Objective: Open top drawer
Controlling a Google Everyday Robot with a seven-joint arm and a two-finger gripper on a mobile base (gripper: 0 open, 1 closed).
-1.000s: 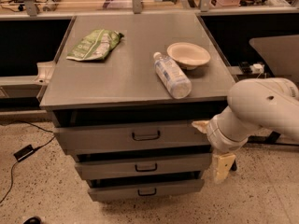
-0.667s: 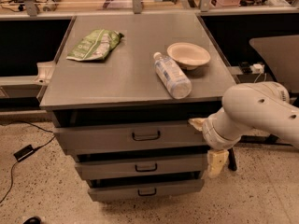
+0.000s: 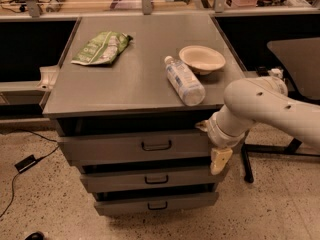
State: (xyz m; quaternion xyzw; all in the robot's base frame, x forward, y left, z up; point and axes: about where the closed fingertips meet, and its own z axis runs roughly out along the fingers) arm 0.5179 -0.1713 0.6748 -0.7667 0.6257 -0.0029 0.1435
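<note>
The top drawer (image 3: 115,146) is the tallest and widest of three grey drawer fronts in the cabinet, with a small dark loop handle (image 3: 156,145). Its front stands a little forward of the cabinet, with a dark gap above it. My white arm comes in from the right, and the gripper (image 3: 220,161) hangs down at the right end of the top drawer's front, to the right of the handle, level with the top drawer's upper edge. The two shorter drawers (image 3: 150,179) (image 3: 156,204) sit below.
On the grey cabinet top (image 3: 125,89) lie a green bag (image 3: 100,48), a clear plastic bottle (image 3: 184,80) on its side and a shallow beige bowl (image 3: 202,59). A dark chair base (image 3: 270,149) stands to the right. A cable and adapter (image 3: 25,163) lie on the floor at left.
My arm and gripper have shifted to the left, closer to the right end of the drawer fronts. The drawers look unchanged.
</note>
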